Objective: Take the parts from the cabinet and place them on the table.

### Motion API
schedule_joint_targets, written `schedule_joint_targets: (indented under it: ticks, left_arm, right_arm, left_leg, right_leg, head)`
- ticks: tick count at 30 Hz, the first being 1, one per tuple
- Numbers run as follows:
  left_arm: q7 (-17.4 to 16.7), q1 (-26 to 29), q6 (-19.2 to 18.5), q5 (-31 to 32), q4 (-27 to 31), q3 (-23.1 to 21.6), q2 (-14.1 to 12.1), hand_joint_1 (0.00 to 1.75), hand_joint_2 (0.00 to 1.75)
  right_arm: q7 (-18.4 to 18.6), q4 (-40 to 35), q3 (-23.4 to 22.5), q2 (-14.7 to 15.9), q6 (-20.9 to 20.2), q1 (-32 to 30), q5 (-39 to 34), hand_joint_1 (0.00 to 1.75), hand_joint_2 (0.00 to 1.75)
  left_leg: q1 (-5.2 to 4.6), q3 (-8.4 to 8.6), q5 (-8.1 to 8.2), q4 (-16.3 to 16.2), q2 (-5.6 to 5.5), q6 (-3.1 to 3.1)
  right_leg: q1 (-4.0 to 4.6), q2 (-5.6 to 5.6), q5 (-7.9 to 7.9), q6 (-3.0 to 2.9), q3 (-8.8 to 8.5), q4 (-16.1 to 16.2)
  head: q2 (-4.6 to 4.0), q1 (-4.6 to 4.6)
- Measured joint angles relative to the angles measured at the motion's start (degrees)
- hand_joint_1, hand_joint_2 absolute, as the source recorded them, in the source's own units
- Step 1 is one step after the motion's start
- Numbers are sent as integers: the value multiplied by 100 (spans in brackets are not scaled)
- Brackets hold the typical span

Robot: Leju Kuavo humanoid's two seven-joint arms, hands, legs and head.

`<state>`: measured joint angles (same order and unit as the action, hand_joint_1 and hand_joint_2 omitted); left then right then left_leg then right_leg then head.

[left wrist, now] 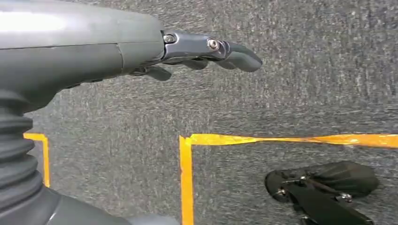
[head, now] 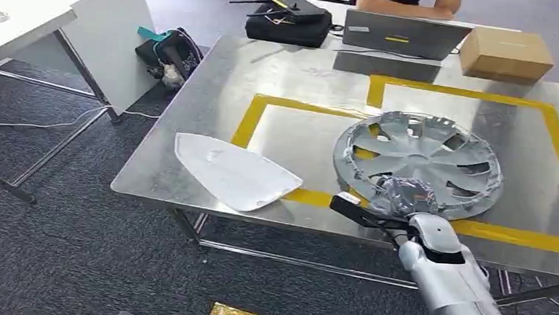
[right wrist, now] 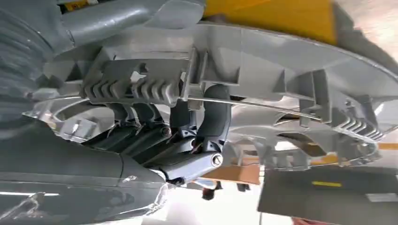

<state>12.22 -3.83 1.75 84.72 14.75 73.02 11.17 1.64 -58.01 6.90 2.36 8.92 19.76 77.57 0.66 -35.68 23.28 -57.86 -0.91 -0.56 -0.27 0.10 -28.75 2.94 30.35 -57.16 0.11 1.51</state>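
Right arm (head: 450, 282) comes in from the near edge, silver, reaching up over the worktop (head: 206, 117) edge. Right hand (head: 403, 196) sits on the near rim of the wheel cover (head: 421, 161); in the right wrist view the dark fingers (right wrist: 213, 117) curl around the rim and its wire ring, gripping the wheel cover from the near side. The cover is silver plastic with spokes and lies flat on the steel worktop, over the yellow tape (head: 315, 109) lines, on the right half of the surface. A small white tag shows just beside the hand at the worktop edge.

Left hand (left wrist: 206, 54) hangs over grey carpet (left wrist: 305, 70); fingers nearly straight and slightly apart, holding nothing. Yellow floor tape (left wrist: 281, 139) and a dark wheeled object on the carpet below it.

White panel (head: 234, 171), flat and roughly triangular, lies on the near left part of the worktop, well apart from the wheel cover, one edge hanging near the worktop's front edge.

Farther back: grey laptop (head: 406, 34) at the far edge, cardboard box (head: 506, 54) to its right, black bag (head: 287, 19) to its left. A person's arms (head: 407, 2) rest behind the laptop. On the floor left of the worktop a dark backpack (head: 170, 54) leans against a white desk (head: 88, 25).
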Motion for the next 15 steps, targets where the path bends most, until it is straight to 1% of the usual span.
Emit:
schedule_joint_targets:
  ticks: [2,3,5,7,9,12,15]
  left_arm:
    - [11,-9,0,-9,2,0,7,0,175]
    - [11,-11,2,-11,0,0,13,0,175]
    - [7,16,13,-13,2,9,26,0,175]
    - [-13,42,77,-15,2,15,37,0,175]
    - [-74,50,207,-13,2,20,48,0,175]
    - [-231,52,406,-11,2,20,57,0,175]
    - [-291,49,474,-7,2,22,55,0,175]
  right_arm:
    - [76,-151,-173,83,-9,-204,-15,175,175]
    - [72,-256,-284,140,-11,-356,-33,175,175]
    - [0,-511,-624,273,-11,-629,-81,175,175]
    - [-70,-693,-964,380,-11,-881,-96,175,175]
    - [-239,-951,-1365,450,-24,-1197,-77,175,175]
    - [-607,-1376,-2042,450,-89,-1662,8,175,175]
    - [-730,-1639,-2450,437,-155,-1937,66,175,175]
  left_leg:
    - [1,23,7,0,3,6]
    - [1,34,9,0,-16,8]
    - [1,50,18,0,-39,10]
    - [1,62,29,0,-47,11]
    - [1,80,46,0,-49,11]
    - [1,114,67,0,-39,12]
    - [1,130,75,1,-35,11]
  right_leg:
    - [-3,-6,-8,6,-20,4]
    - [-3,-25,-17,10,-39,5]
    - [-3,-53,-38,11,-72,6]
    - [-3,-54,-45,6,-89,15]
    - [-1,-51,-55,13,-116,23]
    - [-1,-44,-63,15,-149,36]
    - [-1,-39,-70,20,-167,43]
  head:
    - [0,-7]
    - [0,2]
    - [0,0]
    - [0,0]
    - [0,2]
    - [0,0]
    - [0,0]
